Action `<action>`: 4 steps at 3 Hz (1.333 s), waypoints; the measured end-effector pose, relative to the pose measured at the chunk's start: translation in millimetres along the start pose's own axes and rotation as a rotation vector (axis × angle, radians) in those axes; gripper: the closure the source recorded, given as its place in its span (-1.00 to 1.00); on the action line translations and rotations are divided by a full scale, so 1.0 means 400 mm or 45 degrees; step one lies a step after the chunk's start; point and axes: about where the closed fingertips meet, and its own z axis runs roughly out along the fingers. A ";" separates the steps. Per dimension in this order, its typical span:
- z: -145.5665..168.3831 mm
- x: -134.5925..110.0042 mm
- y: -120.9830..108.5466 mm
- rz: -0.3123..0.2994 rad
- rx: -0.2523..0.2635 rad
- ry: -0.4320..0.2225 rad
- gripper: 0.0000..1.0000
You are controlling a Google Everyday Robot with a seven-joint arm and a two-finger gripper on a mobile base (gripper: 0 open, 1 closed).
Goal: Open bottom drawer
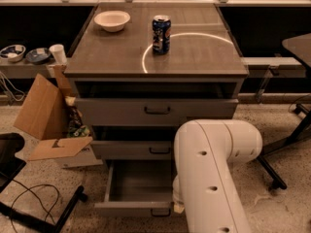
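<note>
The grey cabinet has three drawers. The bottom drawer (131,207) is pulled far out, showing a bare grey tray inside and a small dark bar handle (160,212) on its front. The mid drawer (131,150) and the top drawer (121,111) each stand slightly out. My white arm (214,169) fills the lower right and reaches down beside the bottom drawer's right front corner. The gripper is hidden behind the arm, near that handle.
A white bowl (112,20) and a blue can (161,34) stand on the cabinet top (194,52). An open cardboard box (46,115) sits left of the drawers. Black chair legs and cables (39,212) lie at lower left. A dark table leg (277,169) stands at right.
</note>
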 end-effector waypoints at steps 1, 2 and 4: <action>0.000 0.000 0.000 0.000 0.000 0.000 1.00; 0.000 0.000 0.000 0.000 0.000 0.000 0.66; 0.000 0.000 0.000 0.000 0.000 0.000 -0.30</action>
